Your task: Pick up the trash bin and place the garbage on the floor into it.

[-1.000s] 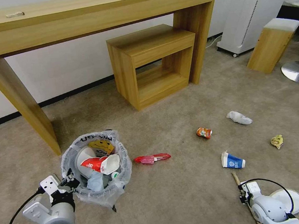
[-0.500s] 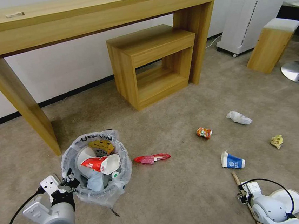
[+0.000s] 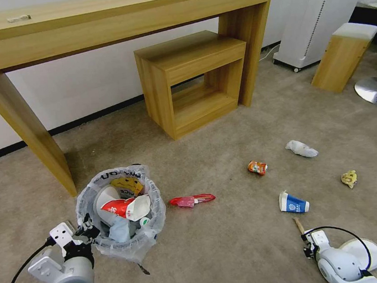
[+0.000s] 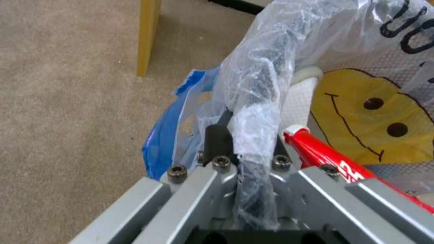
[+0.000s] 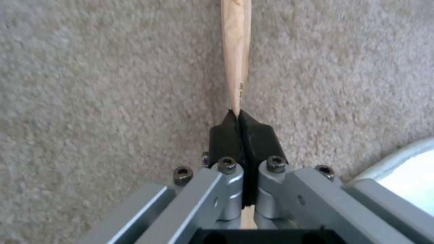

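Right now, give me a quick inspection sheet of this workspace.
Surface: beige carpet floor, litter scattered on it.
Job's things: trash bin bag-lined, holds a red-white cup.
Clutter: red wrapper, orange can, blue-white cup, white tissue, yellow wad all loose on the floor.
Grippers: left gripper shut on the bin's rim; right gripper shut on a wooden stick.
Cables: black loop at each wrist.
Surroundings: wooden desk, small shelf unit.
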You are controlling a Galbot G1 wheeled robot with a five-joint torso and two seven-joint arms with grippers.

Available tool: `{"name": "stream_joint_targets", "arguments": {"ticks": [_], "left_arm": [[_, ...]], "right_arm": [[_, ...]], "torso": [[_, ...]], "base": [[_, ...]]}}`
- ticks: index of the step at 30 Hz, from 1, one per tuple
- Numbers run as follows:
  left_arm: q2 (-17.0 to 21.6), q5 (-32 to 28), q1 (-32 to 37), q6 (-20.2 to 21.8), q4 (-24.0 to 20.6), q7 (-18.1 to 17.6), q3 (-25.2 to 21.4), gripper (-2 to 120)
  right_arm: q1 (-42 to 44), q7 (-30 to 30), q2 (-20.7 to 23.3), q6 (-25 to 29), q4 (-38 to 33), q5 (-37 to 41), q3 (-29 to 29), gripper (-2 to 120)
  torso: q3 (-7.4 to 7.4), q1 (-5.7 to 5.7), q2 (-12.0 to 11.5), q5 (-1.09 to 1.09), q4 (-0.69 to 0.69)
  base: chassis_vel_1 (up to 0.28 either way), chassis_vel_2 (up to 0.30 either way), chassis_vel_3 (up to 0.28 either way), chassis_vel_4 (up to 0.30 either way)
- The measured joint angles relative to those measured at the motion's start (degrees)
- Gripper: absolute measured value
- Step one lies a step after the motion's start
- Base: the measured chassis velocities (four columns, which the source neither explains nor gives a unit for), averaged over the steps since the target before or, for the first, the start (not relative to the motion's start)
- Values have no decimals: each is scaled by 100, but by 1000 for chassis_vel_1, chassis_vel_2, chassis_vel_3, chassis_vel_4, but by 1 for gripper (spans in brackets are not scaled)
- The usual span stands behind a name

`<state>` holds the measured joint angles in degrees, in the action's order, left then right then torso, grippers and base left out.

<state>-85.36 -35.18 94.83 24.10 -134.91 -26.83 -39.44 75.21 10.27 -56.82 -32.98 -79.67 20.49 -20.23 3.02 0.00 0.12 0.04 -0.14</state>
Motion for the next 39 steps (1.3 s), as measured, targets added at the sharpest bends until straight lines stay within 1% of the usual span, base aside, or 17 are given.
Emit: {"name": "stream_joint_targets", "arguments": {"ticks": [3, 4, 6, 7, 10, 11, 12, 14, 15, 17, 18, 19, 21, 22, 25, 33, 39], "left_arm": [[0, 5, -3, 0, -3, -1, 3, 0], [1, 7, -7, 0, -4, -1, 5, 0], [5, 9, -16, 1, -4, -2, 7, 0], [5, 9, -16, 1, -4, -2, 7, 0], [-1, 57, -37, 2, 43, -3, 59, 0], [-1, 57, -37, 2, 43, -3, 59, 0], [-14, 89, -44, 3, 64, -4, 97, 0], [-42, 142, -51, 1, 90, 4, 171, 0], [-42, 142, -51, 1, 90, 4, 171, 0], [-68, 184, -52, -12, 121, 37, 285, 0], [-79, 187, -49, -13, 131, 48, 341, 0], [-79, 187, -49, -13, 131, 48, 341, 0], [-123, 189, -44, 4, 147, 45, 496, 0], [-123, 189, -44, 4, 147, 45, 496, 0], [-213, 154, -40, 78, 192, 27, 796, 0], [-340, -108, -7, 222, 229, 1, 1232, 0], [-409, -266, -11, 337, 161, -46, 1424, 0]], "right_arm": [[20, 0, 12, 39, -53, 2, 1, 0], [64, -31, 33, 222, -157, 62, -1, 0], [137, -343, 51, 1050, -391, 223, -41, 0], [137, -343, 51, 1050, -391, 223, -41, 0], [138, -1549, 81, 2727, -908, 672, -175, 0], [138, -1549, 81, 2727, -908, 672, -175, 0], [59, -2115, 83, 3333, -1092, 905, -214, 0], [-172, -2979, 73, 4082, -1267, 1388, -242, 0], [-172, -2979, 73, 4082, -1267, 1388, -242, 0], [-539, -4116, -5, 4743, -1379, 2184, -194, 0], [-681, -4495, -48, 4888, -1459, 2544, -151, 0], [-681, -4495, -48, 4888, -1459, 2544, -151, 0], [-968, -5092, -172, 4984, -1679, 3215, -12, 0], [-968, -5092, -172, 4984, -1679, 3215, -12, 0], [-1392, -5695, -417, 4926, -1820, 3568, 296, 0], [-1655, -6612, -923, 4779, -1651, 3420, 902, 0], [-1614, -6846, -1218, 4749, -1431, 3143, 1182, 0]], "torso": [[0, 0, 0, 0, 0], [0, 0, 0, 0, 0], [0, 0, 0, 0, -2], [0, 0, 0, 0, -2], [0, 0, 0, -1, 0], [0, 0, 0, -1, 0], [0, 0, 0, -1, 1], [0, -1, 0, -2, 1], [0, -1, 0, -2, 1], [0, 0, 0, -1, 1], [0, 0, 0, -1, 1], [0, 0, 0, -1, 1], [0, 0, 0, -1, 1], [0, 0, 0, -1, 1], [0, 0, 0, -1, 0], [0, 0, 0, 0, 0], [0, 0, 0, 0, 0]], "base": [[0, 0, 0, 0], [0, 0, 0, 0], [0, 0, 0, 0], [0, 0, 0, 0], [0, 0, 0, 0], [0, 0, 0, 0], [0, 0, 0, 0], [0, 0, 0, 0], [0, 0, 0, 0], [0, 0, 0, 0], [0, 0, 0, 0], [0, 0, 0, 0], [0, 0, 0, 0], [0, 0, 0, 0], [0, 0, 0, 0], [0, 0, 0, 0], [0, 0, 0, 0]]}}
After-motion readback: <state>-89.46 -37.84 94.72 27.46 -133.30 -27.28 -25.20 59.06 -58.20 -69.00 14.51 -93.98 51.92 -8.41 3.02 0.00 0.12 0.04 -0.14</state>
